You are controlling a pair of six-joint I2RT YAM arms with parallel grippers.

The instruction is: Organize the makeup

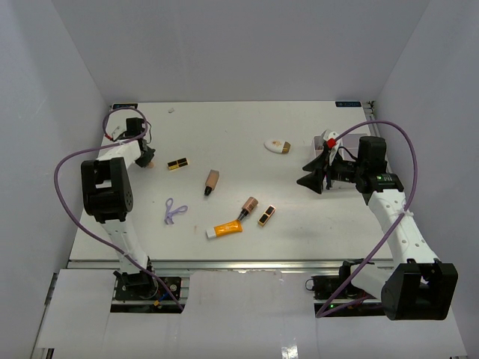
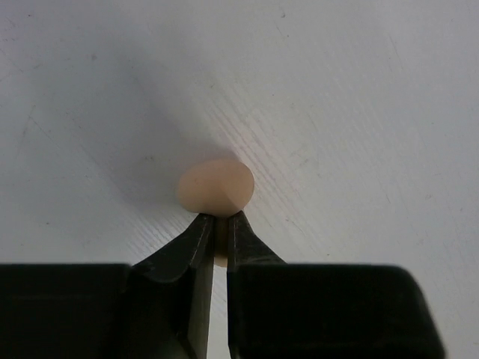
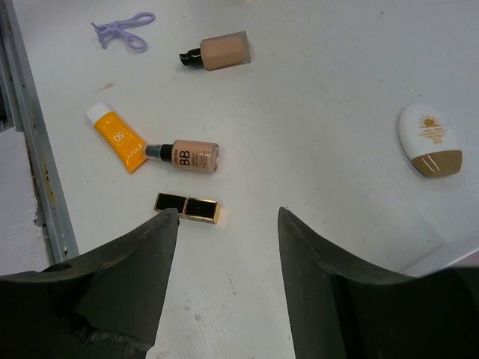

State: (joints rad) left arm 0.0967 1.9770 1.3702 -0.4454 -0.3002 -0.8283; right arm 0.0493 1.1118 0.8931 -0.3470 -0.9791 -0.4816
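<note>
Far left, the left jaws pinch the beige sponge (image 2: 215, 185); the right jaws stand spread.

Makeup count: eight items, six kinds.
One orange tube (image 1: 224, 229). Two black-gold cases: first case (image 1: 266, 215) just right of the tube, second case (image 1: 177, 164) well up-left. Two beige bottles: BB bottle (image 1: 248, 206) just beside the tube, foundation bottle (image 1: 212, 182) above it. One purple loop (image 1: 174, 211) left. One white oval compact (image 1: 278, 146) far up-right. One beige sponge (image 2: 215, 185) far up-left.
</note>
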